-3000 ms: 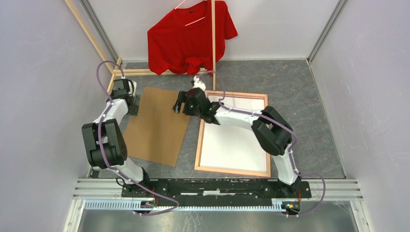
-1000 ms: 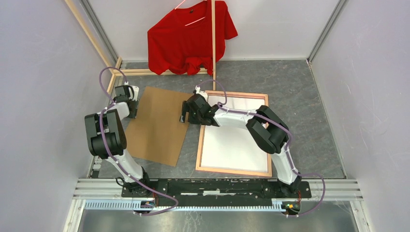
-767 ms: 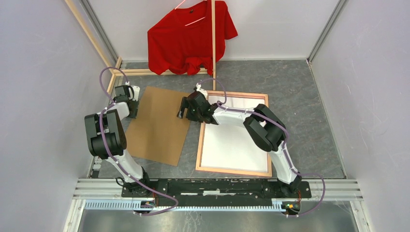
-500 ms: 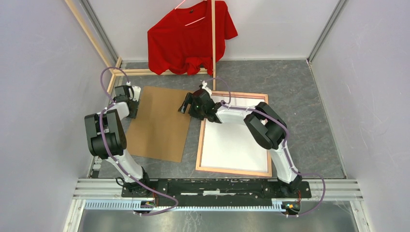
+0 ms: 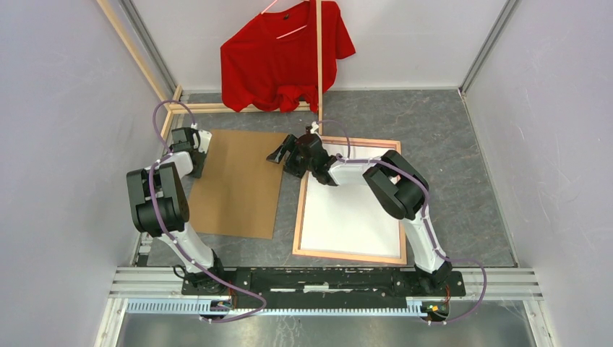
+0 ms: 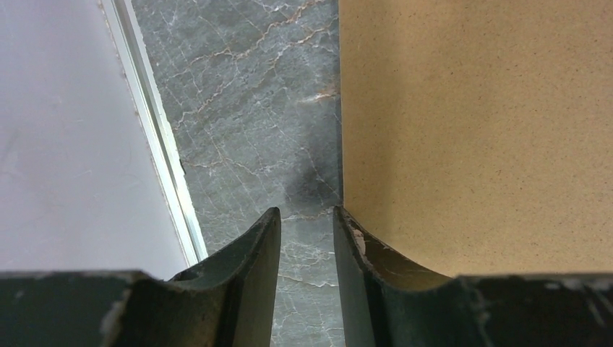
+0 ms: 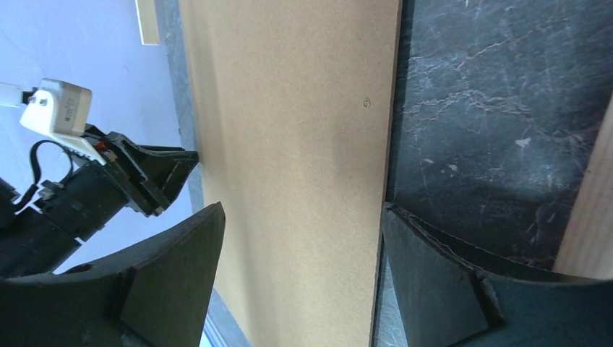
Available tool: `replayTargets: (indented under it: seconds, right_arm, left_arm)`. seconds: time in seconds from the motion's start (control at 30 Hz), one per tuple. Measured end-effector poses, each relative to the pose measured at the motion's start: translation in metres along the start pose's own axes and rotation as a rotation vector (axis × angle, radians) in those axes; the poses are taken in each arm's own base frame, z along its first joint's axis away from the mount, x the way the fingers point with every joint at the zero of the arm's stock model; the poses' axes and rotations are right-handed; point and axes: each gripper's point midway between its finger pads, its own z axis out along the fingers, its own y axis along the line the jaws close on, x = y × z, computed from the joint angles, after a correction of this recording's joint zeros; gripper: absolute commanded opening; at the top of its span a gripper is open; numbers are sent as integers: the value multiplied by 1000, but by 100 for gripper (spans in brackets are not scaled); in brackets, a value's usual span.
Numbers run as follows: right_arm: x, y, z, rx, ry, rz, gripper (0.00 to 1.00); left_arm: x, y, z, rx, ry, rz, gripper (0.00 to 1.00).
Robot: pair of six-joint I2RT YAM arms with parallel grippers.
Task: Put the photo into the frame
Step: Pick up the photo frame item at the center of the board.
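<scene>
The photo (image 5: 354, 210) is being shown white side up inside the frame (image 5: 297, 217), right of centre in the overhead view. The seating is therefore judged done, with the brown board (image 5: 235, 184) at left centre next to be handled.

The right gripper (image 7: 302, 211) is being held with fingers wide apart astride the board's right edge, clamped on nothing. The left gripper (image 6: 307, 213) is being held with fingers only narrowly apart at the board's upper left edge, also clamped on nothing.

The thin, flat board could be pushed along the table (image 5: 448, 166) rather than lifted. If it is driven into the frame's near rail, the photo could be jolted out of place.
</scene>
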Motion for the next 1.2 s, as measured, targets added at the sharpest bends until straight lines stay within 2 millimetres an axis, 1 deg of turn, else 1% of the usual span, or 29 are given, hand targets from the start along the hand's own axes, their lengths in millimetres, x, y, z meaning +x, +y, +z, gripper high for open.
replayTargets:
  seconds: [0.13, 0.3, 0.4, 0.47, 0.57, 0.67, 0.73, 0.8, 0.87, 0.9, 1.0, 1.07, 1.1, 1.13, 1.17, 1.2]
  right_arm:
    - [0, 6, 0, -33, 1, 15, 84]
    - [-5, 22, -1, -97, -11, 32, 83]
    - [-12, 35, -2, -153, -29, 47, 82]
    - [-13, 52, -6, -230, -19, 73, 81]
    - [8, 96, -22, -404, 44, 93, 81]
    - [32, 130, -40, -544, 111, 101, 80]
    - [43, 146, -51, -610, 146, 100, 79]
    - [53, 154, -59, -649, 180, 93, 77]
    - [58, 152, -60, -644, 196, 89, 73]
    - [60, 145, -61, -627, 202, 88, 72]
    - [64, 118, -62, -533, 209, 84, 67]
    - [64, 96, -64, -451, 212, 70, 58]
    - [64, 90, -65, -427, 210, 64, 48]
    - [64, 80, -66, -381, 205, 52, 35]
    - [63, 74, -67, -350, 203, 40, 25]
    - [61, 70, -68, -323, 198, 28, 15]
  left_arm:
    - [3, 2, 0, -11, 17, 11, 40]
    - [8, 6, -1, -31, 40, 20, 40]
    - [10, 8, -1, -43, 52, 24, 39]
    - [10, 7, -1, -36, 54, 25, 39]
    - [4, -4, -3, 15, 41, 39, 39]
    - [-1, -14, -4, 56, 28, 50, 39]
    - [-4, -19, -5, 81, 21, 54, 39]
    - [-5, -22, -6, 97, 15, 56, 39]
    - [-6, -24, -7, 109, 11, 55, 39]
    - [-6, -25, -7, 112, 10, 55, 39]
    - [-6, -26, -7, 118, 8, 55, 39]
    - [-6, -28, -8, 129, 6, 56, 40]
    - [-6, -29, -9, 133, 5, 57, 41]
    - [-6, -30, -9, 139, 5, 57, 42]
    - [-6, -31, -10, 142, 5, 58, 47]
    - [-7, -32, -11, 149, 3, 59, 54]
